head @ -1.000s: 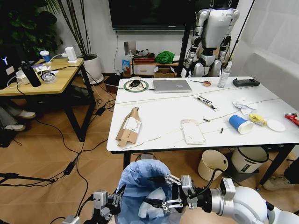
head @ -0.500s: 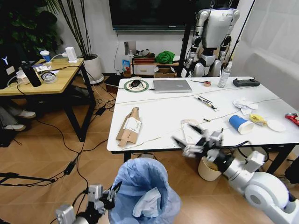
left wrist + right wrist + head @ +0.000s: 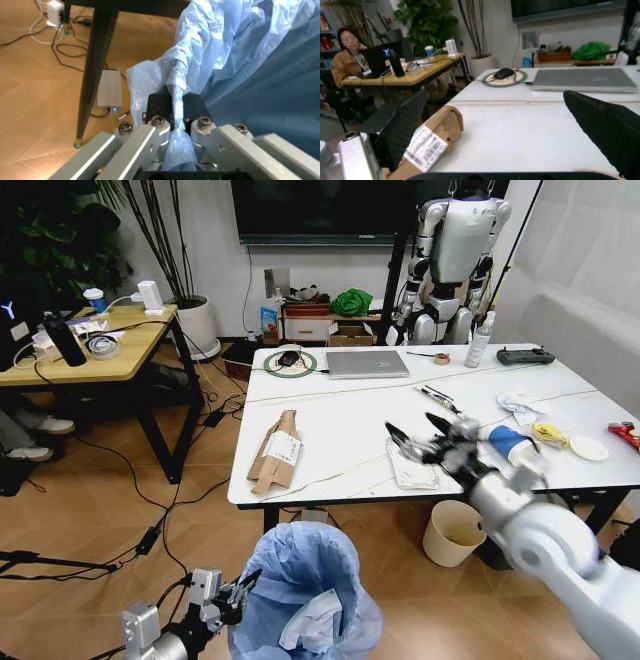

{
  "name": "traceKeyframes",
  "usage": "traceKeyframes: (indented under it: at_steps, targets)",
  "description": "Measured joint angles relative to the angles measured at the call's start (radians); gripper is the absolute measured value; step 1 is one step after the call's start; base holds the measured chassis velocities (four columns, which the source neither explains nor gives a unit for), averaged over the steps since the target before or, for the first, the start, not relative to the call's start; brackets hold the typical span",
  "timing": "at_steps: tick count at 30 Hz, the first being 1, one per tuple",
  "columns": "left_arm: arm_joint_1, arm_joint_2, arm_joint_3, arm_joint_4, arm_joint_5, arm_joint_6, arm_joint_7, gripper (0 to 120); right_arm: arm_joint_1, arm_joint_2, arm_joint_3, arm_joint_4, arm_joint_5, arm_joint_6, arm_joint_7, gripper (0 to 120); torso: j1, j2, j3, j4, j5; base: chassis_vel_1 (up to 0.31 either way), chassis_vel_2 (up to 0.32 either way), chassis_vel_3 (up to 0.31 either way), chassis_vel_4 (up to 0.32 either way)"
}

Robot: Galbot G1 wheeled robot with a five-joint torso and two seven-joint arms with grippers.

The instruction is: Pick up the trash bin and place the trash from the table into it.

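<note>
Table: white top, black legs. It lies under and ahead of your right end effector, and above and beyond your left end effector.

Trash bin: lined w/ crinkled light-blue bag, on the floor's near side, in front of the table's near edge. It sits touching the left end effector on its right side. In the left wrist view the left end effector is pinching a bunched fold of the bag rim between its pads.

Flattened cardboard box: on the table, well to the left of the right end effector; seen at in the right wrist view.

White packet: directly below the right end effector, just beside its tips.

Right end effector: fingers spread wide, nothing between them, over the table's near portion.

Blue cup: on its side, right of the right end effector.
</note>
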Motion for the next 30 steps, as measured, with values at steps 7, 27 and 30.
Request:
traceKeyframes:
  at_steps: [7, 27, 30]
  targets:
    - [0.012, -0.08, -0.031, 0.017, 0.031, -0.007, 0.01, 0, 0.333, 0.189, -0.308, -0.15, 0.043, -0.06, 0.171, 100, 0.0, 0.0, 0.0, 0.0003, -0.0004, 0.0, 0.0, 0.0, 0.0]
    - [0.022, -0.131, -0.072, 0.013, 0.039, -0.012, 0.013, 0, 0.483, 0.565, -0.489, -0.364, 0.062, -0.362, 0.592, 100, 0.0, 0.0, 0.0, -0.0005, -0.0003, 0.0, 0.0, 0.0, 0.0]
    - [0.02, -0.133, -0.071, 0.013, 0.039, -0.012, 0.013, 0, 0.503, 0.596, -0.485, -0.433, 0.05, -0.369, 0.592, 100, 0.0, 0.0, 0.0, -0.0004, 0.0, 0.0, 0.0, 0.0, 0.0]
